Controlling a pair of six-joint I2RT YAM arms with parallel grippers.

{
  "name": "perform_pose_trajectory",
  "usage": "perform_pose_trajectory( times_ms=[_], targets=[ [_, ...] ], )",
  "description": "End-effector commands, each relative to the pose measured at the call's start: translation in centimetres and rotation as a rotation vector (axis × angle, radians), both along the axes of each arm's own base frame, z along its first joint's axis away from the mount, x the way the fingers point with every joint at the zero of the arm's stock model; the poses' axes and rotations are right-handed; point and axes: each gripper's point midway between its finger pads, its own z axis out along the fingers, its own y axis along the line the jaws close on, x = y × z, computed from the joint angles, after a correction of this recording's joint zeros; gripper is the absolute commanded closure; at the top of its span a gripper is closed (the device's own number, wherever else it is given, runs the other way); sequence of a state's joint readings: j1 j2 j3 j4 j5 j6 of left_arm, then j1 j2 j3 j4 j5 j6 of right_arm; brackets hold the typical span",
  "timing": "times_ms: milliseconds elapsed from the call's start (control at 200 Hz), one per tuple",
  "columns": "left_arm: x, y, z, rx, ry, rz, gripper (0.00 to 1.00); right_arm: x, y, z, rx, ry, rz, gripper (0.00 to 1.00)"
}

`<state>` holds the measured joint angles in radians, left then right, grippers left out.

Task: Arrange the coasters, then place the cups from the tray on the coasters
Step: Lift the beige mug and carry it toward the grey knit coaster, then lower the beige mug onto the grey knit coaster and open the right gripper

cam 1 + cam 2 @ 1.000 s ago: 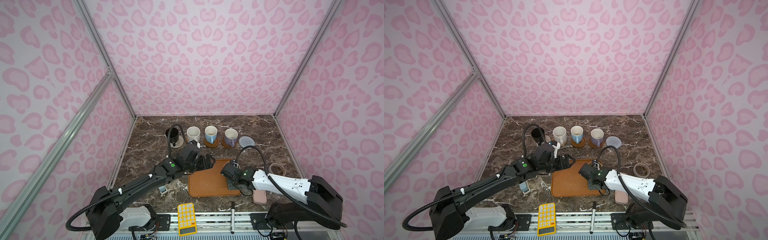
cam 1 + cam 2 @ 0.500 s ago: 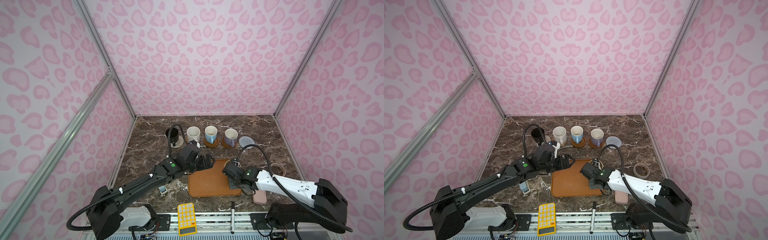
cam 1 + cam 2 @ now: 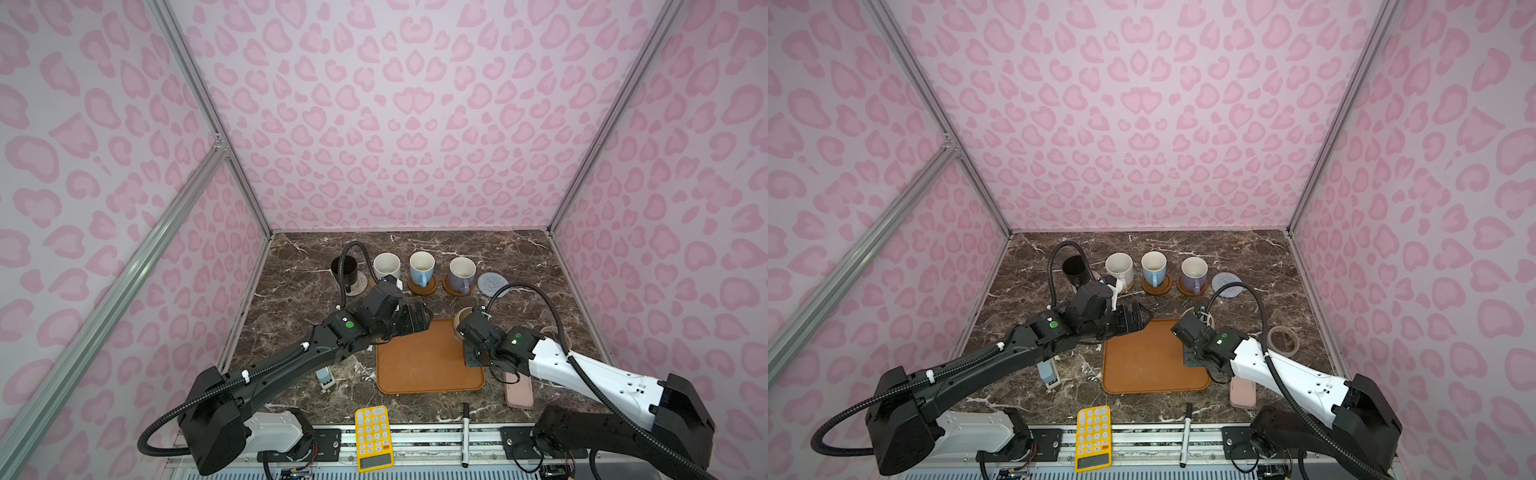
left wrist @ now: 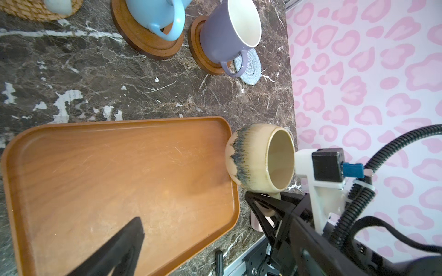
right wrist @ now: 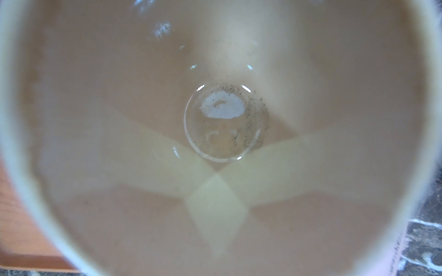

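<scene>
- Enclosed by pink leopard-print walls, a dark marble tabletop [image 3: 299, 299] carries everything.
- In both top views four mugs stand in a row along its far edge with coasters under them: black mug [image 3: 344, 268], speckled white mug [image 3: 386, 266], light blue mug [image 3: 422, 266] and lavender mug [image 3: 462, 272].
- The grey-blue woven round coaster [image 3: 492, 283] at the row's right end lies bare.
- The flat orange-brown rectangular tray [image 3: 428, 365] sits near the front edge.
- The right gripper [image 3: 468, 330] holds the squat beige-yellow mug [image 3: 462, 316] at the tray's far right corner.
- The left gripper [image 3: 411, 320] hovers at the far left corner, jaws spread wide and empty.
- In the left wrist view, the right gripper's fingers [image 4: 260, 205] are pinched on the mug's handle. A shadow on the tray suggests the mug is lifted.
- The lavender mug's handle is clear of the bare coaster.
- In the right wrist view, the mug's pale inside fills the picture, with a sliver of tray at one edge.
- The step in hand is probably carrying this last mug to the grey-blue coaster.
- Keep it level, clear the tray's rim, and stay off the lavender handle.
- Lower it centred and release only once the base rests flat, since the light woven disc may slide.
- Against a second ago, the right gripper has shifted from the tray's right edge toward its far right corner.
- The left arm and the row look unchanged.
</scene>
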<state>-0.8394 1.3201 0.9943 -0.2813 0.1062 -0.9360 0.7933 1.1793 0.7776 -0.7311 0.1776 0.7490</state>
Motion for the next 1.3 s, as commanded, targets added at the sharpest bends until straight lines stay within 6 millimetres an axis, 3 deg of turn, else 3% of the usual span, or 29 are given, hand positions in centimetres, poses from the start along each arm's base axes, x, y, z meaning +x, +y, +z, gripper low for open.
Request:
perform_pose_trajectory(
  times_ms=[0,335,505,530,715,1040,1295],
  targets=[
    [0.7,-1.5,1.6,-0.048,-0.037,-0.031,0.03,1.4,-1.1,1.1,-0.003,-0.048,-0.020,1.00],
    [3.3,-5.0,3.9,-0.064,-0.074,-0.075,0.03,6.3,-5.2,2.7,0.033,-0.077,-0.126,1.00],
    [4.9,-6.6,3.0,-0.020,-0.051,-0.082,0.03,9.2,-7.6,2.7,0.020,-0.055,-0.190,1.00],
    [5.3,-7.2,4.2,-0.043,-0.069,-0.083,0.03,9.6,-7.8,2.7,0.021,-0.048,-0.193,1.00],
    [6.9,-9.3,4.8,-0.055,-0.080,-0.098,0.02,12.6,-9.6,1.9,0.017,-0.002,-0.224,1.00],
    [9.6,-10.8,4.4,-0.027,-0.070,-0.077,0.02,17.6,-11.4,0.5,-0.054,0.010,-0.223,1.00],
    [10.7,-11.2,3.4,-0.013,-0.047,-0.065,0.02,19.9,-12.1,-1.5,-0.078,0.056,-0.220,1.00]
  ],
)
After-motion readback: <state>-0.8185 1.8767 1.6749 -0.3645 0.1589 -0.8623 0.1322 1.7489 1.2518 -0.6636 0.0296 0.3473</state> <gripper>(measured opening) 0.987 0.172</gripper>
